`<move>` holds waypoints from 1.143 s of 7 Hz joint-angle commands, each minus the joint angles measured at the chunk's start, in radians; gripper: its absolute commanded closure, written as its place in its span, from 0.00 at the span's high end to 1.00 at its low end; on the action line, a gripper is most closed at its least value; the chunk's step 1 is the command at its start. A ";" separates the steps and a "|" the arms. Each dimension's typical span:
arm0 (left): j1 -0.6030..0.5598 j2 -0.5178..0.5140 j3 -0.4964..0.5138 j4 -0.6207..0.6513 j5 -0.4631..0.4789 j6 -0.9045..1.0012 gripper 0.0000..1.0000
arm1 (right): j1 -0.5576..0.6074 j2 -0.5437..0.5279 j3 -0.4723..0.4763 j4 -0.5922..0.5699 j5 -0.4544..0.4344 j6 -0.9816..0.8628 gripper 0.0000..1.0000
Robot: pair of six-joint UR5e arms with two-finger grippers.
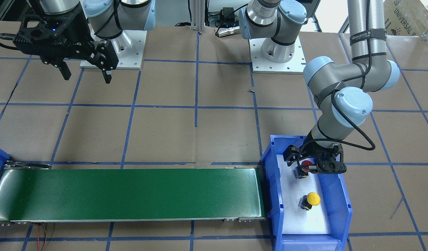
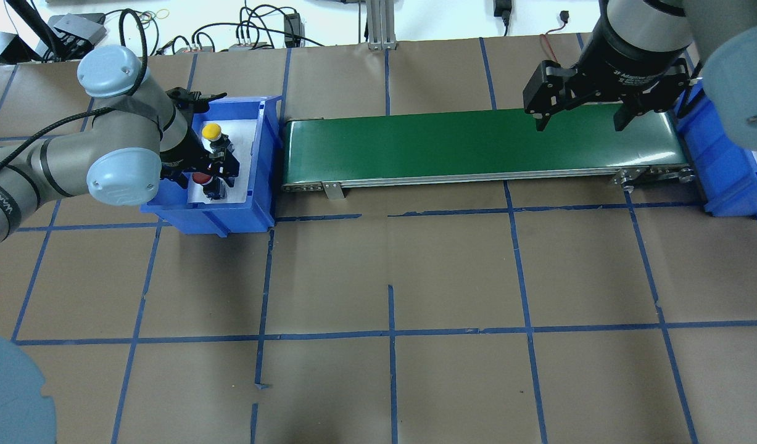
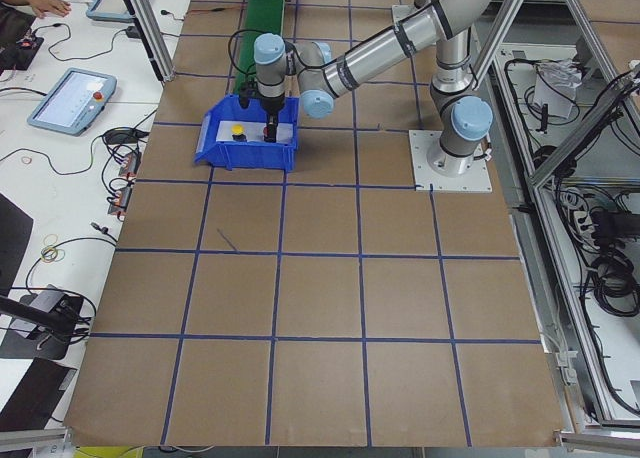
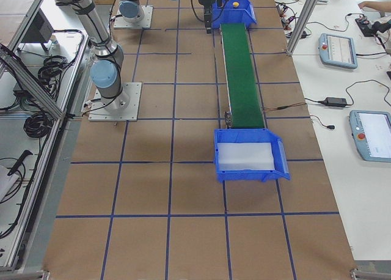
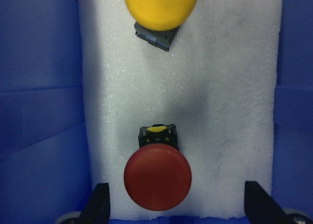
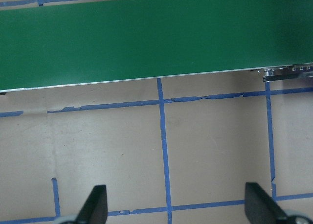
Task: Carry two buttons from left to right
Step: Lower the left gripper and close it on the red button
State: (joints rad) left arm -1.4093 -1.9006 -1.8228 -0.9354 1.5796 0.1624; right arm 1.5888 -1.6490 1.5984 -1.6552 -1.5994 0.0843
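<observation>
The red button point(image 5: 157, 177) and the yellow button point(image 5: 160, 6) stand on white foam in the blue bin point(image 1: 269, 195) at the left end of the belt. In the left wrist view my left gripper point(image 5: 178, 200) is open, its fingers wide on either side of the red cap and clear of it. From the front the left gripper point(image 1: 309, 169) hangs low in the bin over the red button point(image 1: 306, 166), and the yellow button point(image 1: 313, 198) stands free beside it. My right gripper point(image 2: 579, 123) hovers open and empty above the table beside the belt.
A green conveyor belt point(image 2: 477, 145) runs between the left bin and a second blue bin point(image 4: 250, 170) lined with white foam at the right end. Brown paper with blue tape lines covers the table. Operator tablets and cables lie beyond the table's edge.
</observation>
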 commanded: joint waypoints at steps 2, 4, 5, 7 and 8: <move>0.001 -0.011 0.025 -0.002 -0.003 0.000 0.95 | -0.004 0.000 0.000 0.000 -0.002 0.000 1.00; 0.001 -0.011 0.025 -0.002 -0.004 -0.001 0.84 | 0.000 0.000 0.000 0.000 -0.001 0.000 1.00; 0.001 -0.011 0.025 -0.002 -0.006 0.002 0.55 | 0.002 0.000 0.000 0.000 0.001 0.000 1.00; 0.003 -0.011 0.055 -0.002 -0.001 0.028 0.00 | 0.003 0.000 0.000 0.000 0.001 0.000 1.00; 0.004 -0.009 0.113 -0.022 0.006 0.052 0.00 | 0.003 0.000 0.000 0.000 0.001 0.000 1.00</move>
State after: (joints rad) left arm -1.4066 -1.9111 -1.7603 -0.9423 1.5800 0.1904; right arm 1.5916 -1.6490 1.5984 -1.6552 -1.5985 0.0844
